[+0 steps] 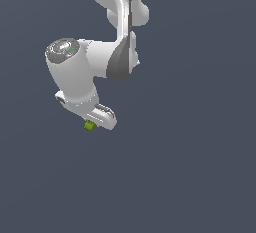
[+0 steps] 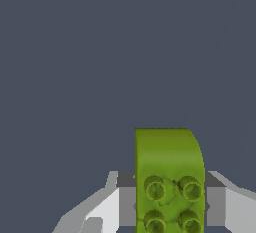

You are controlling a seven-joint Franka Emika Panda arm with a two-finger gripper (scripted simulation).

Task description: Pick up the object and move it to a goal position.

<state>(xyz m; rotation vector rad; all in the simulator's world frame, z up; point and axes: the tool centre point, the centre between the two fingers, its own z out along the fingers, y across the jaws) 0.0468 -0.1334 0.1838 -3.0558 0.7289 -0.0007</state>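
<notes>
Block held between closed fingers of gripper; seen at gripper tip in exterior view. Step judged: carry phase, pick done. Goal not visible. Next: grip kept firm, transport to goal.

Lighting: I read both views as evenly lit and moderately dim, set against a flat slate-grey ground with no visible gradient and no cast shadows on it.

Exterior view: soft shading on the white arm, brightest on its upper surfaces, darker grey on the undersides; light seems to come from above. No glare beyond mild highlights. Edges look slightly soft and jagged from the low-resolution render.

Wrist view: the block shows smooth shading, paler near its rounded edge, darker inside the studs. The fingers carry flat grey and white tones. I see no blur and no edge distortion.
</notes>
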